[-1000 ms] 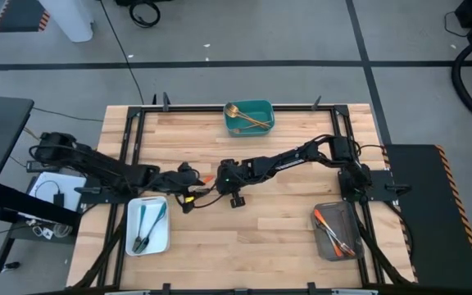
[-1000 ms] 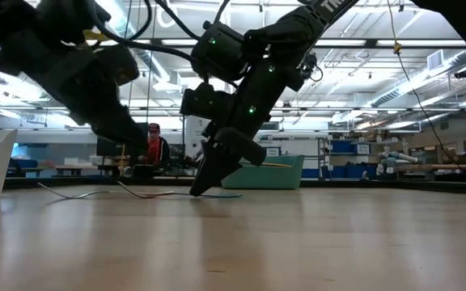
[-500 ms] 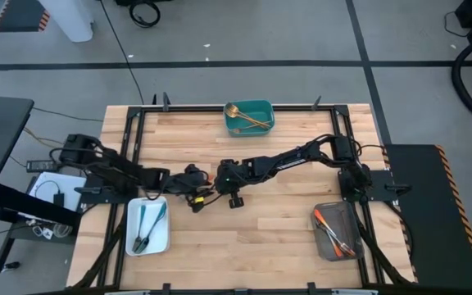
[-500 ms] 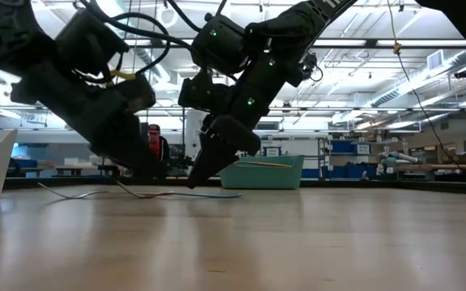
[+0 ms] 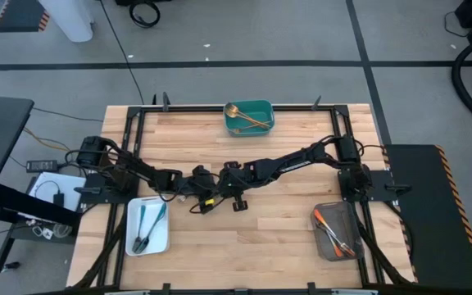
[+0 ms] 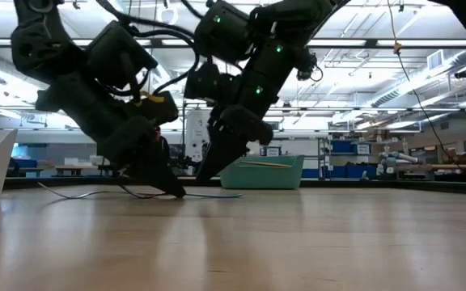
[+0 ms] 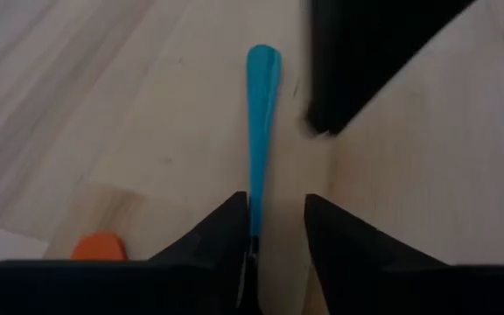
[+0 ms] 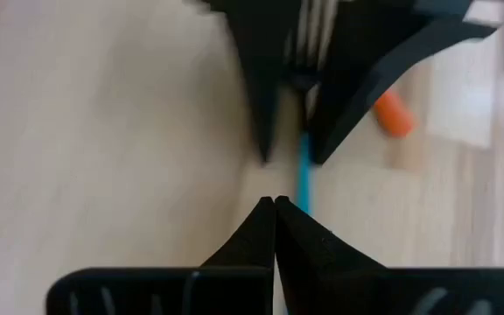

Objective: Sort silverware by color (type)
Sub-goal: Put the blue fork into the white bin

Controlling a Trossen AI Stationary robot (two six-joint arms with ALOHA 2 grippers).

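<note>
one blue-handled fork [image 7: 262, 131], two claws, left claw [image 7: 272, 229], right claw [image 8: 275, 214]

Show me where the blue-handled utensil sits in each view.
High view: not distinguishable, likely hidden under the left tool.
Low view: blue-handled utensil, flat on the table at centre.
Left wrist view: centre, between that tool's fingers.
Right wrist view: centre.
Shared landmark: the orange handle tip, in both wrist views.
</note>
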